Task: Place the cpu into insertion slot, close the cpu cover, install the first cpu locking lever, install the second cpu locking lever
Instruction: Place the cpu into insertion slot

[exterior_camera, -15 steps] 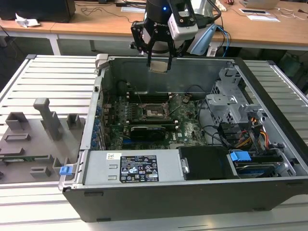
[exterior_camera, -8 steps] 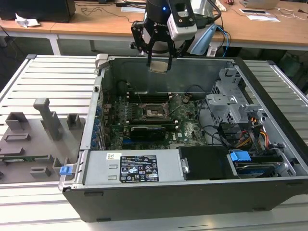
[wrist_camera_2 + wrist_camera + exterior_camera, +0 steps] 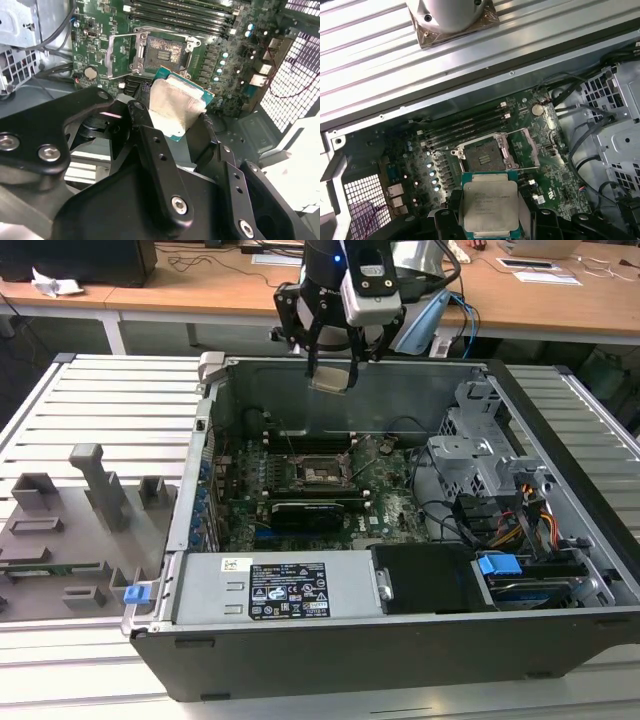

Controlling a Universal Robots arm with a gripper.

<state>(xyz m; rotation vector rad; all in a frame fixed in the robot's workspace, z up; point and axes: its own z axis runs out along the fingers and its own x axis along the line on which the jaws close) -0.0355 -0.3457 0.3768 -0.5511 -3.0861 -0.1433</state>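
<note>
Holding cpu (image 3: 491, 205), gripper (image 3: 333, 368) above open insertion slot (image 3: 318, 472)

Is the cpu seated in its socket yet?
No, the gripper holds the cpu in the air, and the socket is open and empty.

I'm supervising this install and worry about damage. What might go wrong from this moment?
The pincer grips the cpu by its edges, well above the open socket; a slip might drop it there, damaging either. It looks tilted in the exterior view, so it may seat crooked or catch the open cpu cover.
</note>
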